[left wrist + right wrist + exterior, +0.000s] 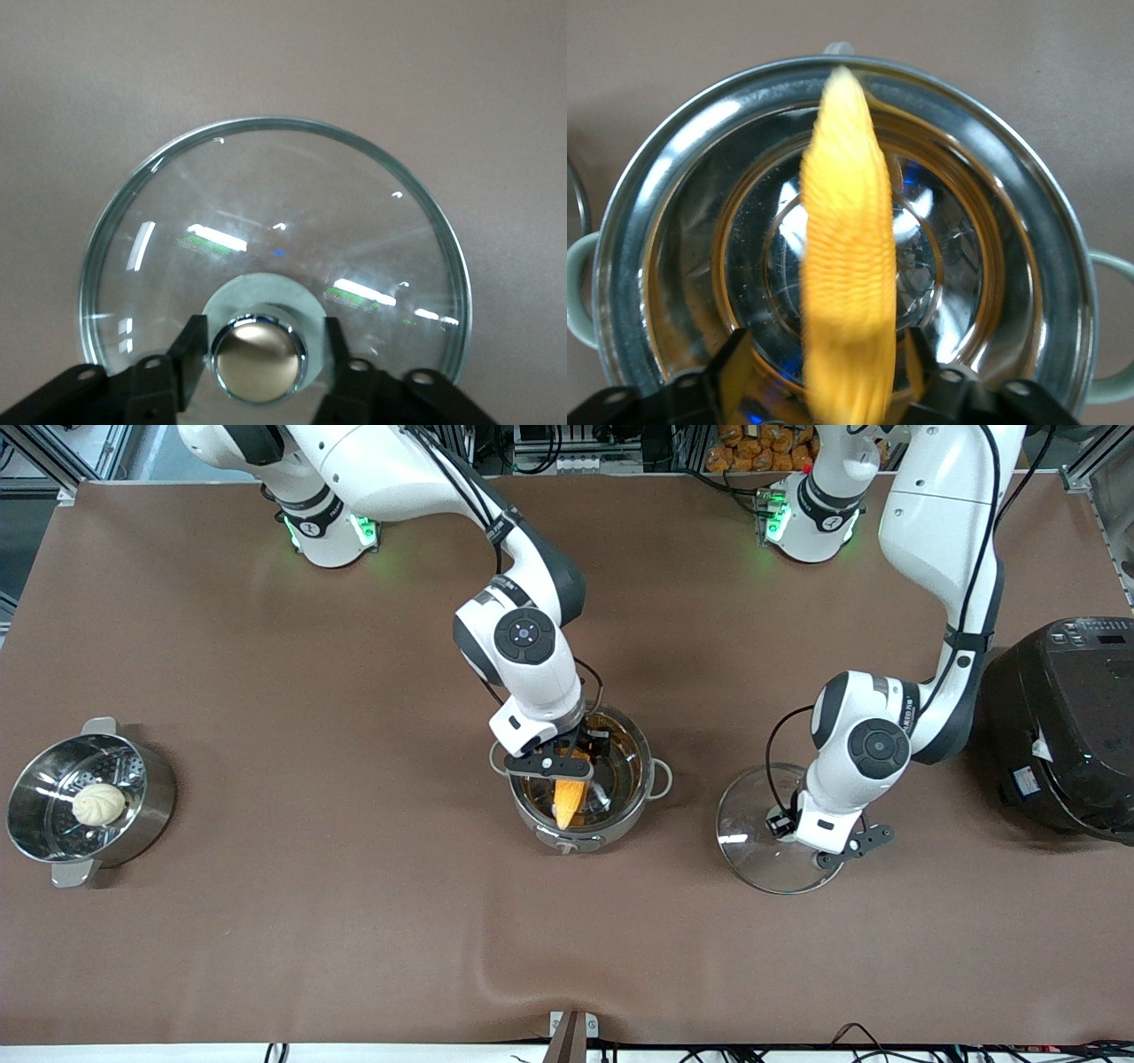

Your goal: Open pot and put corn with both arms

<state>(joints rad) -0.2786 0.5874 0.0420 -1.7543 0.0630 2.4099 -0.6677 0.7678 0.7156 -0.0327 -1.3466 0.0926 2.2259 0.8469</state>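
Observation:
The steel pot (634,779) stands mid-table with its lid off; in the right wrist view its rim (664,212) fills the picture. The corn (568,798) is in the pot, tip toward the front camera and leaning on the rim. It shows blurred in the right wrist view (846,257). My right gripper (567,760) is over the pot, open, its fingers (735,359) apart from the corn on both sides. The glass lid (753,824) lies on the table toward the left arm's end. My left gripper (817,841) is open around the lid's knob (259,356), with a gap at one finger (337,350).
A steel pot with flat tab handles (151,797) stands at the right arm's end of the table, with a pale bun (99,803) on its perforated insert. A big black cooker (1063,726) stands at the left arm's end, close to the left arm.

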